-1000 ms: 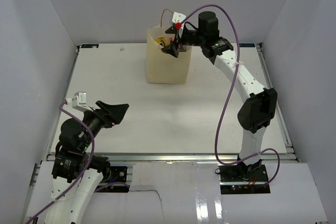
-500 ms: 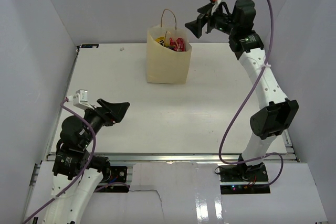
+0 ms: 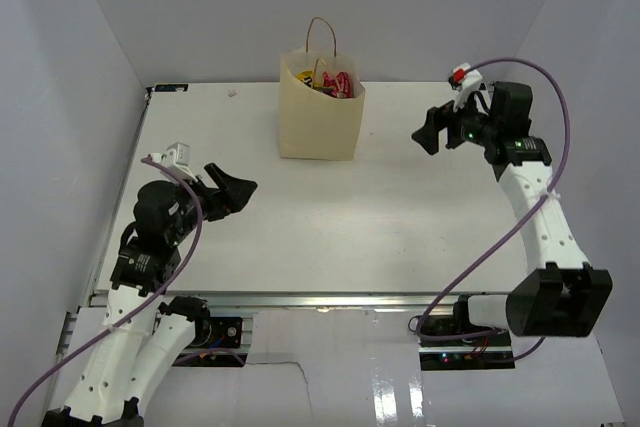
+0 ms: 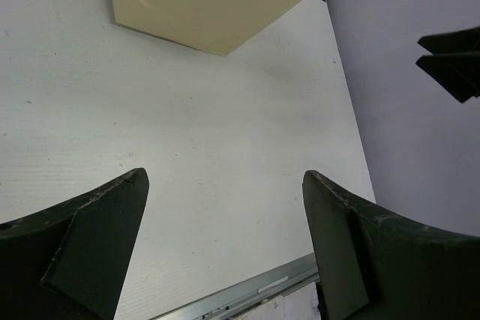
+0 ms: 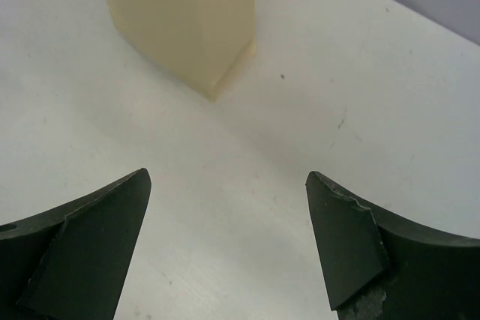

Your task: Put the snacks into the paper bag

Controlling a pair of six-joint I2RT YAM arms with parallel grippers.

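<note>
The paper bag (image 3: 318, 122) stood upright at the far middle of the table (image 3: 330, 227), with its long axis vertical and its mouth facing up. One loop handle (image 3: 320, 32) rose above the rim. The snacks (image 3: 338, 84) lay inside it, with red and yellow packets showing at the mouth towards its right side. No packet showed outside the bag in any view.

The right pincer (image 3: 428, 134) hung at about three o'clock from the bag, well apart from it, with its fingers spread and nothing between them. From that pincer the bag lay at roughly ten o'clock. The left pincer (image 3: 235, 192) sat at about seven o'clock from the bag, also spread wide and empty, and from it the bag lay at one o'clock. Neither arm was plainly the nearer.

In my judgement the loading looked done or close to it. Any further drop would have to come down through the open mouth from above, where only the handle stood in the way. The right arm's purple cable (image 3: 530, 67) looped clear of the bag.
</note>
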